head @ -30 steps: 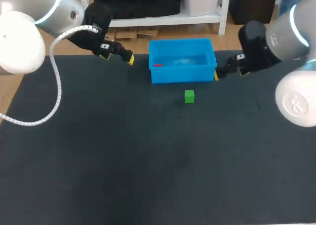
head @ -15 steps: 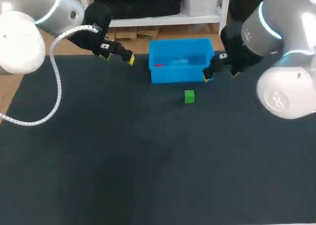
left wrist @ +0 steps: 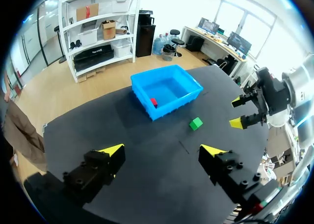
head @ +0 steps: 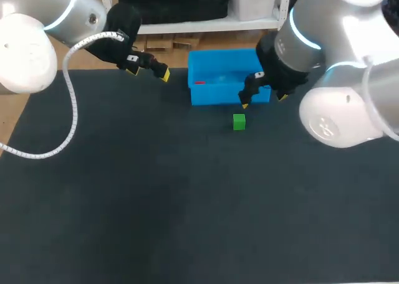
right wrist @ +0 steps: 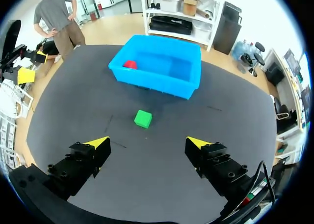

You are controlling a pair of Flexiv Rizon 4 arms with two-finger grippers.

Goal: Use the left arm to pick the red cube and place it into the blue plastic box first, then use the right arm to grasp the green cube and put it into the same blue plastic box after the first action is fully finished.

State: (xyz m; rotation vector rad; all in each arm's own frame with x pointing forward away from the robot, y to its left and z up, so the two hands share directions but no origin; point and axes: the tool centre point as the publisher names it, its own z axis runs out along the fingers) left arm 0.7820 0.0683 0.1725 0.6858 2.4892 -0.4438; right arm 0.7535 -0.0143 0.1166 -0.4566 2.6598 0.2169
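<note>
The green cube (right wrist: 143, 118) sits just ahead of the right gripper (right wrist: 148, 142), whose fingers are wide apart. The red cube (right wrist: 130, 64) lies in the blue box (right wrist: 157, 84). The left gripper (left wrist: 162, 149) is spread wide too.

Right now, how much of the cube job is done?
Half done. The red cube lies inside the blue box, and the left gripper is open and empty, off to the side. The right gripper hovers open near the green cube, which sits on the table in front of the box. Left: grab it and drop it in.
</note>
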